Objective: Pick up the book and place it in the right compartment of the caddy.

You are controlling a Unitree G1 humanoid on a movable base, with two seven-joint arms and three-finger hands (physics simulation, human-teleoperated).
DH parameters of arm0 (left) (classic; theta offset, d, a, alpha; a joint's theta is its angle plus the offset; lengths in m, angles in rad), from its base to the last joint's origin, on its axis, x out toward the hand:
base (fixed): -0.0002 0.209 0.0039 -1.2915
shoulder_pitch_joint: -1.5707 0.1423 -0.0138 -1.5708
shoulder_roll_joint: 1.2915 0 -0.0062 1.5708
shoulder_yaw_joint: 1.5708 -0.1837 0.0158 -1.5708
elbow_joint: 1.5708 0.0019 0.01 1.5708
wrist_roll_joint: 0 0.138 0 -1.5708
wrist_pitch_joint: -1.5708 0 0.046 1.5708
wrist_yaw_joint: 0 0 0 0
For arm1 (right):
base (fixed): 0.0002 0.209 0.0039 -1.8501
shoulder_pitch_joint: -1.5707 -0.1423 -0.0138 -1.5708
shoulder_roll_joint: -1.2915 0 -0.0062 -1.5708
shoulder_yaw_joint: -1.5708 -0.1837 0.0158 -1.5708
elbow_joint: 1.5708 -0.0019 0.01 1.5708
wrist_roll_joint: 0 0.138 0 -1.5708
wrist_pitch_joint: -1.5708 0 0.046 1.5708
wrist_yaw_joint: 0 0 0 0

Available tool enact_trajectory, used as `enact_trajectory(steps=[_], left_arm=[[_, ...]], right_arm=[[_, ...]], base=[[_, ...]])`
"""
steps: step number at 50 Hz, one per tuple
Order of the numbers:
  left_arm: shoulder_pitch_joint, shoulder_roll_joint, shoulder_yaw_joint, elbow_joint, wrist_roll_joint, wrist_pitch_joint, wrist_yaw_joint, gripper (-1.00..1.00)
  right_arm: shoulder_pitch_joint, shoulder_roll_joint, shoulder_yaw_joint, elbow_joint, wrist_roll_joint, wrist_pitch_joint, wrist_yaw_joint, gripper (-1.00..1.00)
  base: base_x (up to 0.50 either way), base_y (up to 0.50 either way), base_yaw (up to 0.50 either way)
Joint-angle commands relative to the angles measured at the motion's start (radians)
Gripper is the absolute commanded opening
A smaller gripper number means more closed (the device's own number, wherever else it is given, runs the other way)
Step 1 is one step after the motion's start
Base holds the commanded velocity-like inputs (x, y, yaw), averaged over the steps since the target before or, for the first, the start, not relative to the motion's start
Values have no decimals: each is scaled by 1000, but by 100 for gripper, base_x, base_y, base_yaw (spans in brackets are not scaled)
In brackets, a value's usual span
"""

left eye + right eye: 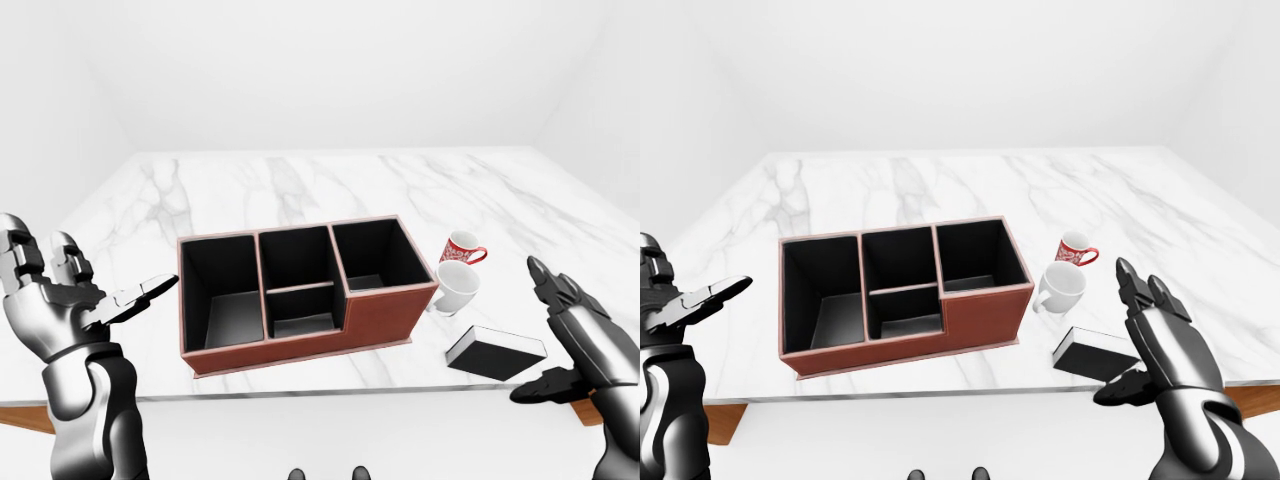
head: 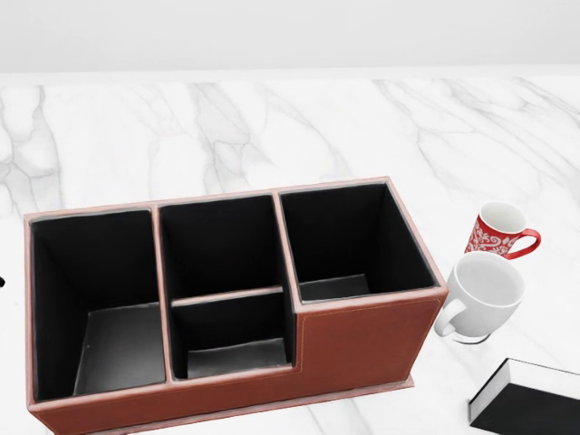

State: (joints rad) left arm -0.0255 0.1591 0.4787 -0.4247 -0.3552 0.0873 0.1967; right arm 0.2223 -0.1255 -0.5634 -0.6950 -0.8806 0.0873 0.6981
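Two metal hands, left hand (image 1: 75, 300) and right hand (image 1: 580, 340), spread open; right hovers near flat black book (image 1: 497, 351), right of brown leather caddy (image 1: 300, 290); grasping comes next.

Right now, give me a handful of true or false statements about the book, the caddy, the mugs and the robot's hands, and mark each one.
1. The book lies on the marble table, outside the caddy. True.
2. The caddy's right compartment already holds the book. False: it holds nothing.
3. The right hand is closed round the book. False: its fingers are spread open and it holds nothing.
4. The white mug and the red patterned mug stand to the right of the caddy in the head view. True.
5. The left hand holds a mug. False: it is open and holds nothing, left of the caddy.
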Motion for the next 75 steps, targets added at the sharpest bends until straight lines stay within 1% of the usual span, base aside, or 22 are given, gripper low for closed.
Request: enact_trajectory(steps=[1, 6, 11, 16, 19, 20, 23, 31, 36, 39, 44, 52, 56, 59, 68, 69, 75], left_arm=[[2, 0, 0, 0, -1, 0, 0, 100], [2, 1, 2, -6, -3, 0, 3, 100], [1, 0, 1, -2, -1, 0, 1, 100], [0, -1, -1, 6, 1, 0, -1, 100], [0, -1, -2, 11, 1, 0, -2, 100], [1, -1, -2, 9, 0, 0, -1, 100], [0, -1, -3, 13, 0, 0, -1, 100], [0, 1, -2, 1, -3, 0, 3, 100], [-1, 0, -4, 7, 3, 0, 1, 100], [-1, 1, -3, -1, 3, 0, 3, 100], [-2, -1, -6, 15, 6, 0, -1, 100], [0, 0, -5, 14, 3, 0, -1, 100], [1, -1, -5, 11, 3, 0, -1, 100], [-1, -1, -6, 14, 4, 0, -1, 100], [-1, -2, -8, 10, 8, 0, 0, 100], [-1, -3, -9, 11, 9, 0, -1, 100], [-1, -3, -12, 8, 13, 0, 1, 100]], right_arm=[[27, 38, -64, 88, -71, 0, 0, 100], [24, 37, -57, 111, -76, 0, 0, 100], [9, 24, -34, 175, -80, 0, 0, 100], [2, 10, -27, 189, -80, 0, 0, 100], [-4, 7, -9, 212, -85, 0, 0, 100], [-13, 1, 2, 251, -89, 0, 0, 100], [-15, -7, 9, 250, -84, 0, 0, 100], [-48, -48, 29, 333, -71, 0, 0, 100], [-111, -98, 54, 382, -69, 0, 0, 100], [-114, -103, 79, 399, -65, 0, 0, 100], [-133, -137, 92, 486, -53, 0, 0, 100], [-136, -148, 100, 512, -33, 0, -10, 100], [-150, -169, 108, 593, -21, 0, -54, 100], [-155, -179, 109, 603, -13, 0, -61, 100], [-181, -212, 95, 606, 11, 0, -57, 100], [-185, -218, 96, 620, 10, 0, -70, 100], [-205, -236, 95, 618, 3, 0, -61, 100]], base=[[0, 0, 0], [0, 0, 0], [0, 0, 0], [0, 0, 0], [0, 0, 0], [0, 0, 0], [0, 0, 0], [0, 0, 0], [0, 0, 0], [0, 0, 0], [0, 0, 0], [0, 0, 0], [0, 0, 0], [0, 0, 0], [0, 0, 0], [0, 0, 0], [0, 0, 0]])
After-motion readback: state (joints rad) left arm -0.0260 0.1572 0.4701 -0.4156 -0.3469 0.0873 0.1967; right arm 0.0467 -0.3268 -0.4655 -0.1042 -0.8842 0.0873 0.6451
